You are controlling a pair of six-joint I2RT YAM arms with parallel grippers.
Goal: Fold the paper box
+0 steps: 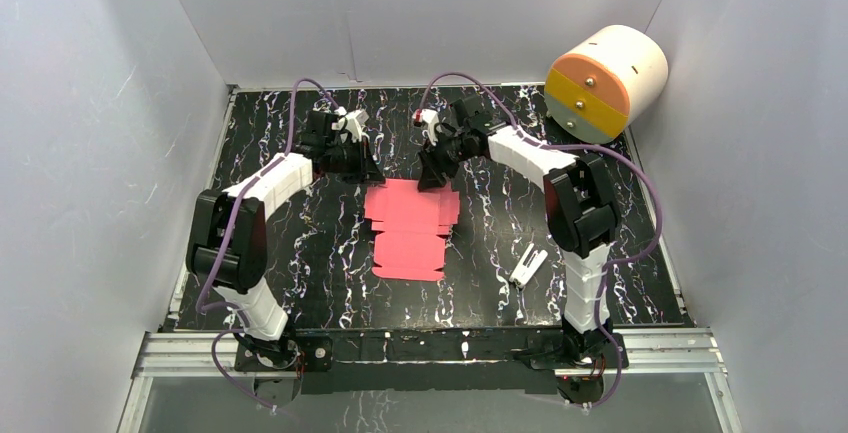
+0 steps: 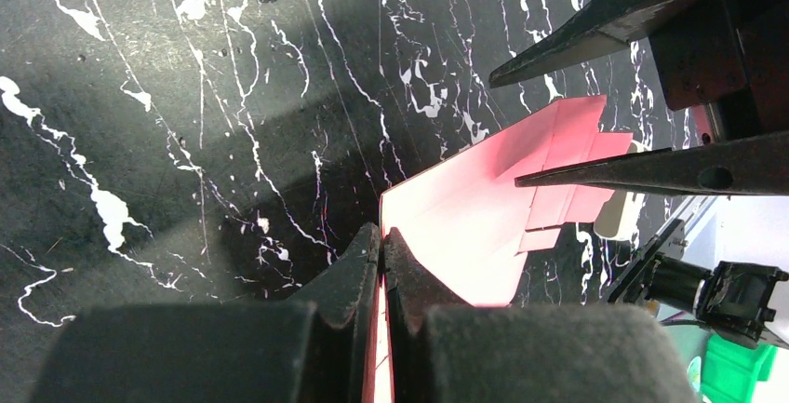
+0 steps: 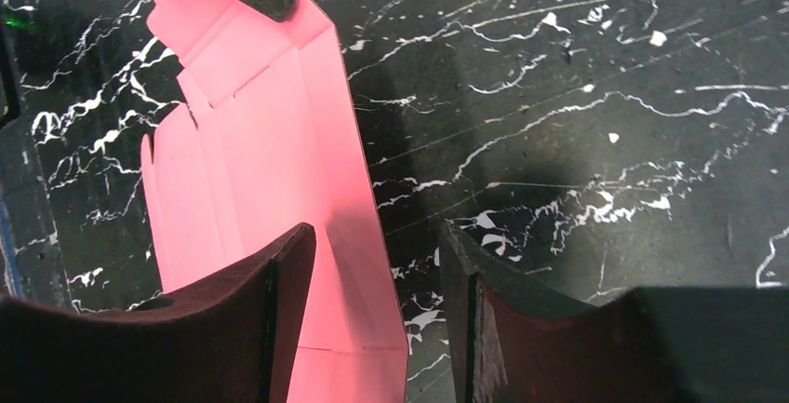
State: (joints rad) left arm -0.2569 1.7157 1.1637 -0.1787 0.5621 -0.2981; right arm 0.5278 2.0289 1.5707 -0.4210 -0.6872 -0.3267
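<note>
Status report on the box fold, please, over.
Left gripper shut on far edge of paper box. Right gripper open, straddling that edge. White clip lies apart, to the right.

pink-red paper box [image 1: 410, 233], black white-veined table [image 1: 315, 258]

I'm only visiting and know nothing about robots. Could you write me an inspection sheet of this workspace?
Surface: black, white-veined table; no spills seen.
Job's things: paper box, an unfolded pink notched sheet, mid-table.
Clutter: small white clip right of the sheet; white-and-orange cylinder at far right corner.
Grippers: left gripper shut on the sheet's far-left corner; right gripper open, straddling its edge.
Cables: purple cables loop along both arms.
Surroundings: white walls; metal rail at near edge.
</note>
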